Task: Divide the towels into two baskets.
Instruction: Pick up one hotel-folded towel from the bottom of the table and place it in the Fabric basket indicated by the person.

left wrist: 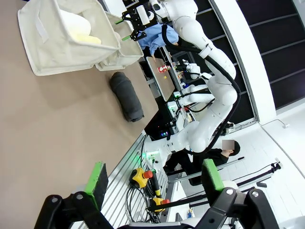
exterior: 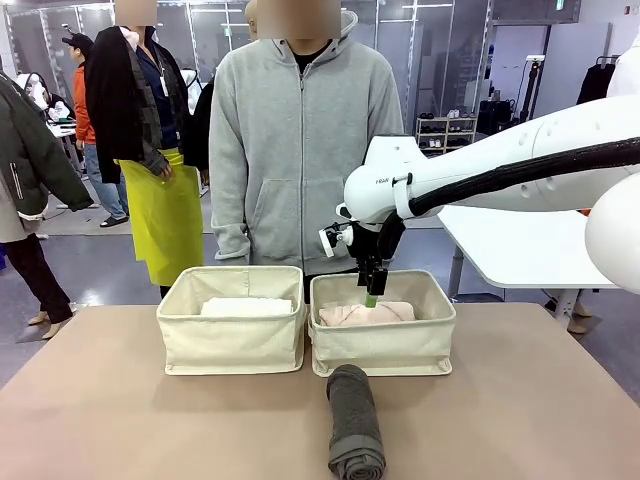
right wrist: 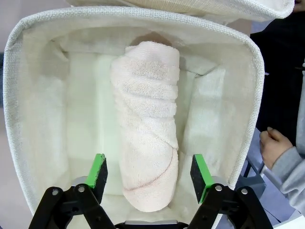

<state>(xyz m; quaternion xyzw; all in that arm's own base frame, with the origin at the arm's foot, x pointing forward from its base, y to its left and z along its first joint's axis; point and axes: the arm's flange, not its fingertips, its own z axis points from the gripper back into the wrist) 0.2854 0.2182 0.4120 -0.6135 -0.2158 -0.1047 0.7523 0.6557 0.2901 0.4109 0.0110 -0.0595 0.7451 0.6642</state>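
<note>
Two cream baskets stand side by side at the table's far side. The left basket [exterior: 232, 345] [left wrist: 52, 52] holds a white towel [exterior: 247, 307] [left wrist: 71, 21] and a pale yellow towel [left wrist: 89, 38]. A pale pink towel [exterior: 365, 313] [right wrist: 147, 119] lies in the right basket [exterior: 385, 350] [right wrist: 43, 119]. My right gripper [exterior: 372, 292] [right wrist: 149, 172] hangs open just over the pink roll's middle, its pads clear of both sides. A dark grey towel [exterior: 355, 420] [left wrist: 126, 95] lies on the table in front of the right basket. My left gripper [left wrist: 155, 177] is open and holds nothing, well away from the baskets.
A person in a grey hoodie [exterior: 300, 150] stands right behind the baskets, one hand [right wrist: 271, 143] hanging beside the right basket's far wall. The brown tabletop [exterior: 150, 420] is bare left of the grey towel. A white table [exterior: 530, 250] stands at the back right.
</note>
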